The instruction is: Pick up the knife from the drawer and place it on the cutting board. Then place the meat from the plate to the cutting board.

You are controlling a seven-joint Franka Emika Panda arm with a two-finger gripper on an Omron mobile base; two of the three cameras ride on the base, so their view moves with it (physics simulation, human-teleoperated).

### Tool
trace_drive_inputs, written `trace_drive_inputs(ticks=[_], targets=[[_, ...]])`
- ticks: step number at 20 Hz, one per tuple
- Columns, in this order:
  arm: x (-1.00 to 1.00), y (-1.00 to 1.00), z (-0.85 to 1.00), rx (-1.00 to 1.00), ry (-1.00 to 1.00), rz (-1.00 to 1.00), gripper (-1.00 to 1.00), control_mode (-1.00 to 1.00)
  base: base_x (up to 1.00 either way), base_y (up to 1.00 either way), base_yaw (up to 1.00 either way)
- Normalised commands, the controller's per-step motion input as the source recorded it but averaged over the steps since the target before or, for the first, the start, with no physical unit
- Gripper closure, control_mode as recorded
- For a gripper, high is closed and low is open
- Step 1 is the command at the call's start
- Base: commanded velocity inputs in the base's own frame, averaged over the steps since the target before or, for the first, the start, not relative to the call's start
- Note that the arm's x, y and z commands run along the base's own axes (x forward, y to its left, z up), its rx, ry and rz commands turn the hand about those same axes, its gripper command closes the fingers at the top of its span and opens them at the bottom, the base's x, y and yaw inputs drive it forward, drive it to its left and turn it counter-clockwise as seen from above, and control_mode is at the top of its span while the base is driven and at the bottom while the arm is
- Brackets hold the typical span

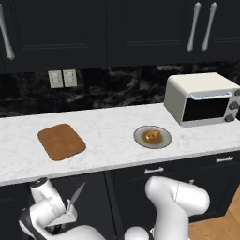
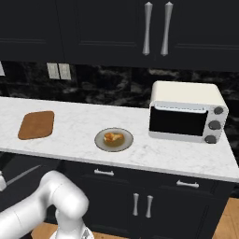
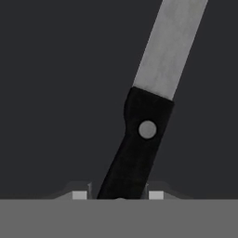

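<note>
Fingers (image 3: 80, 195) flank knife (image 3: 139, 139) handle.

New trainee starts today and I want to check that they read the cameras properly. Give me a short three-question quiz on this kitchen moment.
1. True or false: the knife lies on the cutting board.
2. What sits on the plate?
3. The toaster oven stands: A) left of the board, B) right of the plate, C) on the floor.

Key
1. False: the pincer grips its black handle, below counter level.
2. The meat.
3. B.
</note>
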Motion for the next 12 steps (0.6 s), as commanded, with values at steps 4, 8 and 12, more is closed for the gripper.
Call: trace_drive_inputs(ticks=[4,8,12], targets=[[-0.74,-0.2,0.69,0.02,0.04,0.13,1.0,-1.0,0.0,0.0,0.0],[-0.73,-0.26,0.67,0.02,0.03,0.15,1.0,-1.0,0.0,0.0,0.0],[-0.54,-0.33,0.88,0.04,0.01,0.18,1.0,-1.0,0.0,0.0,0.0]])
